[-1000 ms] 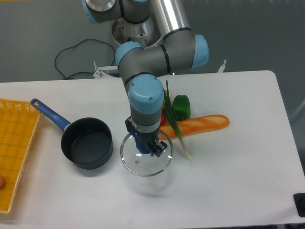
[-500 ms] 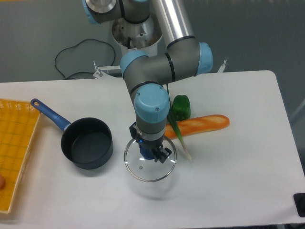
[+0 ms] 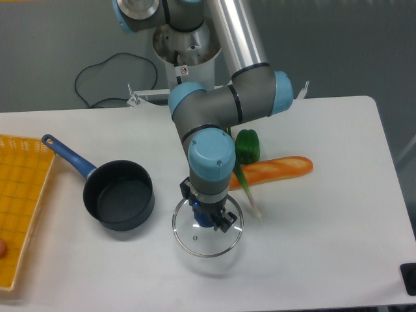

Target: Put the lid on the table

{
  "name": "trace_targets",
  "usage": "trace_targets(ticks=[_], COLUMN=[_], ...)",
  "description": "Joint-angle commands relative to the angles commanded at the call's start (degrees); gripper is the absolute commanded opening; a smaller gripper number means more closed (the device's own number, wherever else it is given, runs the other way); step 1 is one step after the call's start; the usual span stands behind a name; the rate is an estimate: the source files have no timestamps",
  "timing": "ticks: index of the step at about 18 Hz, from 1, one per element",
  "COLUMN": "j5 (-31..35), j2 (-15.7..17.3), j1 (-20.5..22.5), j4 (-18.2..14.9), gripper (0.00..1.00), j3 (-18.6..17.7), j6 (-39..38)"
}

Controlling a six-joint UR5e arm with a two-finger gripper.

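Observation:
The lid (image 3: 207, 237), a round clear glass disc with a thin metal rim, hangs over the white table (image 3: 312, 227) near its front middle. My gripper (image 3: 209, 218) points straight down and is shut on the lid's small blue centre knob. A faint shadow lies on the table under the lid, so it is clearly raised. The arm's wrist hides part of the lid's far edge.
A dark saucepan (image 3: 119, 195) with a blue handle stands left of the lid. A baguette (image 3: 273, 169), a green pepper (image 3: 247, 145) and a green onion (image 3: 246, 192) lie just behind and to the right. A yellow-orange gridded tray (image 3: 23, 208) sits at the left edge.
The gripper has carried the lid a little to the right and toward the front edge, and lower toward the table.

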Motion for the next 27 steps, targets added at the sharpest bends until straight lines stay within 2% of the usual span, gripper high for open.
trace_targets(ticks=[3, 13, 27], j5=[-1.8, -1.8, -1.6], j2=[-0.8, -3.1, -4.4], j1=[0.2, 0.2, 0.0], j4=[0.5, 1.0, 2.0], gripper=[0.43, 0.43, 0.43], j3=[0.0, 0.1, -0.1], j6=[0.2, 0.2, 0.2])
